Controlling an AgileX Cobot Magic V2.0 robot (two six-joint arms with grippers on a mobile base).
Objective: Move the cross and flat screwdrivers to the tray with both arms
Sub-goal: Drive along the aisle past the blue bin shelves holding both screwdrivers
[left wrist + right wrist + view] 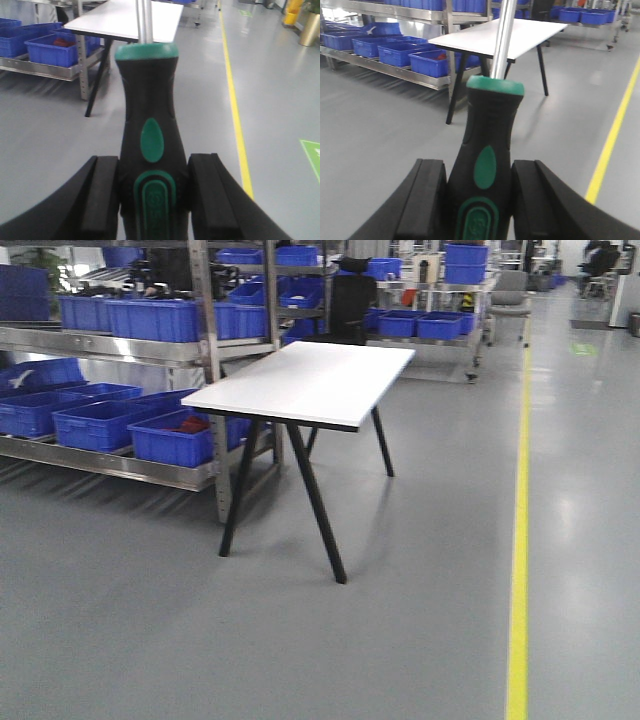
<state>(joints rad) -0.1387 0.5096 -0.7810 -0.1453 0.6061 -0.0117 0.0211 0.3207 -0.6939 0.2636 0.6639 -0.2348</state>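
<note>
Hands around chunky green-black screwdrivers

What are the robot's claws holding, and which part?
The left gripper pinches one screwdriver by its black-and-green handle; the right gripper pinches the other screwdriver likewise.

The table stands on the floor ahead, with the shelving rack just beside its left end and rows of bins on that rack's shelves to the table's left. A chair and a cart carrying more bins stand behind the table, and the floor line runs well to the table's right. Nearer than the table, a screwdriver sits clamped between the fingers of the left gripper and the other screwdriver between those of the right gripper, each shaft pointing toward the table.
</note>
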